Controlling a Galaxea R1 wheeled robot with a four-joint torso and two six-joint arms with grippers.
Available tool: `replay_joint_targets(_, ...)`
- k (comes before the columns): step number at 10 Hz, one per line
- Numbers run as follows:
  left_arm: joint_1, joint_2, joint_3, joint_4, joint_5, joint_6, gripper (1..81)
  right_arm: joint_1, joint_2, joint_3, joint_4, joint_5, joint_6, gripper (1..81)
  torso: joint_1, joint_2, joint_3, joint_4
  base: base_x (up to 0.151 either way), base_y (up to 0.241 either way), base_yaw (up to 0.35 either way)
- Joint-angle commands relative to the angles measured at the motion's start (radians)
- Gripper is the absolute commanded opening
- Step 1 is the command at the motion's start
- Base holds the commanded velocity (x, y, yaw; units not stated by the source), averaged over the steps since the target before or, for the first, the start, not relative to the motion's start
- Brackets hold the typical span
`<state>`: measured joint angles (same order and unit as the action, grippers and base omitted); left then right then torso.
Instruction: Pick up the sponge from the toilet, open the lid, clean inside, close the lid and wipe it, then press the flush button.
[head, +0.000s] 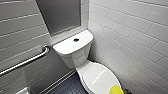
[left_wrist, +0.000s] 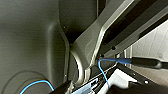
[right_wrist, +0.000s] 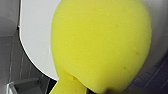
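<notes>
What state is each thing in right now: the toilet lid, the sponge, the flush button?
lid: down, closed.
sponge: at the lid's front end; held in the right gripper.
flush button: set in the tank top, nothing touching it.

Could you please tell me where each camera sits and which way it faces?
Head view: high on the robot, facing forward and down at the toilet, its closed lid, flush button and wall grab bar.
Left wrist view: on the left wrist, facing the robot's own dark panels, jointed bar and blue cable; tiled wall beyond.
Right wrist view: on the right wrist, close on the sponge, lid behind it.
Shared: head and right wrist views both show sponge and lid.
</notes>
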<state>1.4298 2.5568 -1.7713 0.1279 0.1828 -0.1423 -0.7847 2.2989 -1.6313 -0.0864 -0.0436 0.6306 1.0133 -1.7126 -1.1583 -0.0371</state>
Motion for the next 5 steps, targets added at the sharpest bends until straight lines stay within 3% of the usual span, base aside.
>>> replay_joint_targets(1, 0.005, -0.016, 0.020, -0.004, 0.083, 0.006, 81.1, -0.142, -0.189, 0.098, -0.003, 0.044, 0.009, 1.0, 0.000, 0.000, 0.000, 0.000, 0.000, 0.000, 0.000)
replay_joint_targets(5, 0.001, -0.001, -0.028, -0.013, 0.072, 0.004, 81.1, -0.434, -0.197, 0.029, -0.012, 0.074, -0.005, 1.0, 0.000, 0.000, 0.000, 0.000, 0.000, 0.000, 0.000)
